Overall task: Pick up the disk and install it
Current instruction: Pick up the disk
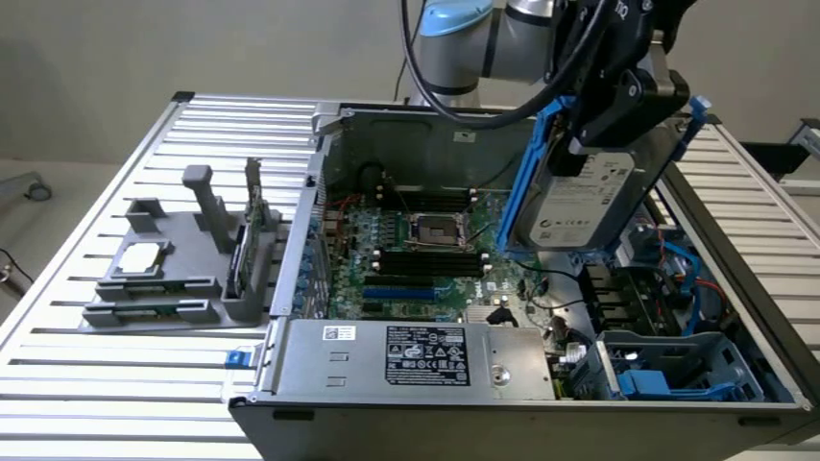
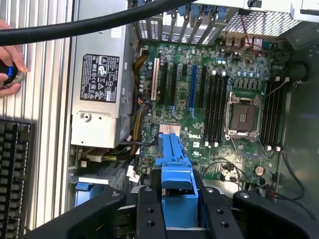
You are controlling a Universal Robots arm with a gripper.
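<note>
disk, exterior view: hangs near upright, label outward, clamped in pincer above open computer case, over motherboard. wrist view: pincer closed on blue rail of disk; motherboard beyond, power supply beside it.

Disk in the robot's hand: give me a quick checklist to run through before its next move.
1. Grip: the hand is shut on the disk, with a blue rail in the grip: ok.
2. Disk held upright over the open case: ok.
3. Drive cage free to receive it: cannot tell.
4. Black cables lying loose beside the cage: not ok.
5. Person's fingers on the slatted table outside the case: not ok.
</note>
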